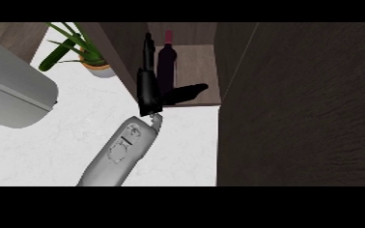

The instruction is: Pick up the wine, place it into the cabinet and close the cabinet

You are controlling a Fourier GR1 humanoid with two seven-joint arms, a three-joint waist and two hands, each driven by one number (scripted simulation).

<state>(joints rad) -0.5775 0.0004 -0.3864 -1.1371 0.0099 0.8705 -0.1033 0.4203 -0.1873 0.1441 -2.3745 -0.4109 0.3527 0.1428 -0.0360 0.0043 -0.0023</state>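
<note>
We see the dark wine bottle with a red cap (167,65) standing upright on the brown wooden cabinet's shelf (196,67). Our black left hand (149,84), fingers straight and spread, holds nothing just beside it.

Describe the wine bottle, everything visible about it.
The wine bottle is dark, nearly black, with a slim neck and a reddish cap on top. It stands upright on the wooden shelf inside the open cabinet. The black hand reaches in beside it, fingers straight along its left side and thumb spread below; contact cannot be confirmed.
</note>
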